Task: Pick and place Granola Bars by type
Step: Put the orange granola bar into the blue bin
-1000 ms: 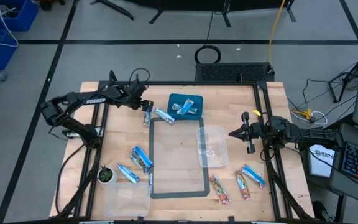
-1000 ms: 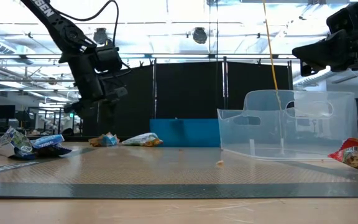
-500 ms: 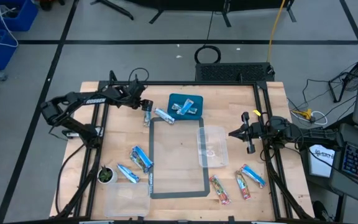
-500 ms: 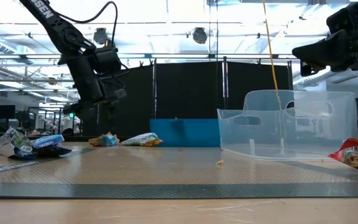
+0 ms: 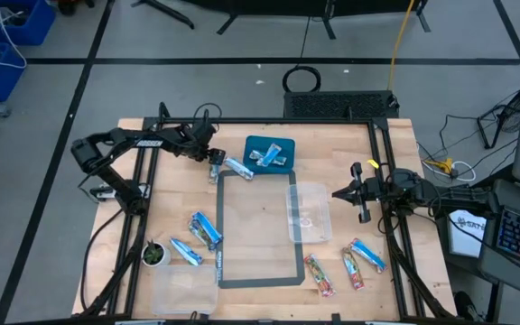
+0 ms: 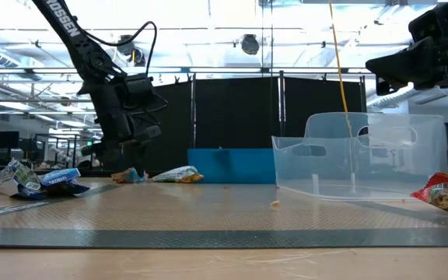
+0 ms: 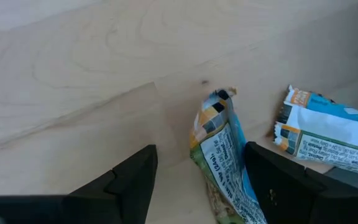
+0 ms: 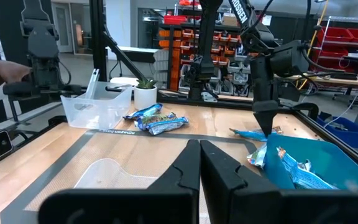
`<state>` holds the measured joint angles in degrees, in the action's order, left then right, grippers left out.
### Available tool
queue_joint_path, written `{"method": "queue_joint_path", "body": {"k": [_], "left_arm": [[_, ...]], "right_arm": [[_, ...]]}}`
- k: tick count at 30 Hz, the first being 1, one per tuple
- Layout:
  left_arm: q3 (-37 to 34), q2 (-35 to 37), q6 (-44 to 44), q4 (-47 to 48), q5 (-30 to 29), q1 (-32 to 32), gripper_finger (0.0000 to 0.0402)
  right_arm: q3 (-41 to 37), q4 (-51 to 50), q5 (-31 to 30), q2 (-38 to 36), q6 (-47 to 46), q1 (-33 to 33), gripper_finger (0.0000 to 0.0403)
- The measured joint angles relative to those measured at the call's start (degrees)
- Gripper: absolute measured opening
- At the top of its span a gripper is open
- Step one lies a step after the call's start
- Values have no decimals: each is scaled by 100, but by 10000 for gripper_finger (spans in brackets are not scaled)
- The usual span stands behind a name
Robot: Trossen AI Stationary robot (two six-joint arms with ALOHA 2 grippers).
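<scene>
Blue-and-white granola bars lie flat in several spots: one (image 5: 213, 168) at the far left, one (image 5: 237, 168) beside it, two (image 5: 204, 229) at the near left, one (image 5: 366, 255) at the near right. Two red-patterned bars (image 5: 319, 273) lie at the near right. More blue bars lie in the blue tray (image 5: 285, 144). My left gripper (image 7: 201, 149) is open, pointing steeply down, just above the far-left bar (image 7: 222, 155), one finger on each side of its end. My right gripper (image 5: 355, 191) waits shut at the right edge, level.
A clear tub (image 5: 307, 212) stands right of centre, on the edge of a grey-outlined mat (image 5: 219, 235). Another clear tub (image 5: 183, 289) and a small green-topped pot (image 5: 154, 255) are at the near left. Bare wood lies left of the far-left bar.
My left gripper has come down toward the far-left blue bar and shifted slightly toward the table's right, still open. The bars have kept still.
</scene>
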<state>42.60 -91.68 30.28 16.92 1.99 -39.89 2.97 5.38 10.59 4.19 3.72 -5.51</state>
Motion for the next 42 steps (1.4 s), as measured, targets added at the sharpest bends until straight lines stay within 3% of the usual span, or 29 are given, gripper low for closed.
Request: {"method": "queue_joint_path", "body": {"k": [8,11,22,34,42], "left_arm": [[-16,138,-61,-122,-48,-5,247],[-16,135,-61,-87,-45,-5,228],[-12,144,-295,-71,-45,-5,19],[-12,259,-820,-79,-158,147,5],[-12,1158,-910,-77,-375,569,4]], "right_arm": [[-1,1,0,0,0,0,4],[0,1,0,0,-1,-1,4],[0,1,0,0,0,0,4],[-1,1,0,0,-1,1,4],[0,1,0,0,1,0,4]]}}
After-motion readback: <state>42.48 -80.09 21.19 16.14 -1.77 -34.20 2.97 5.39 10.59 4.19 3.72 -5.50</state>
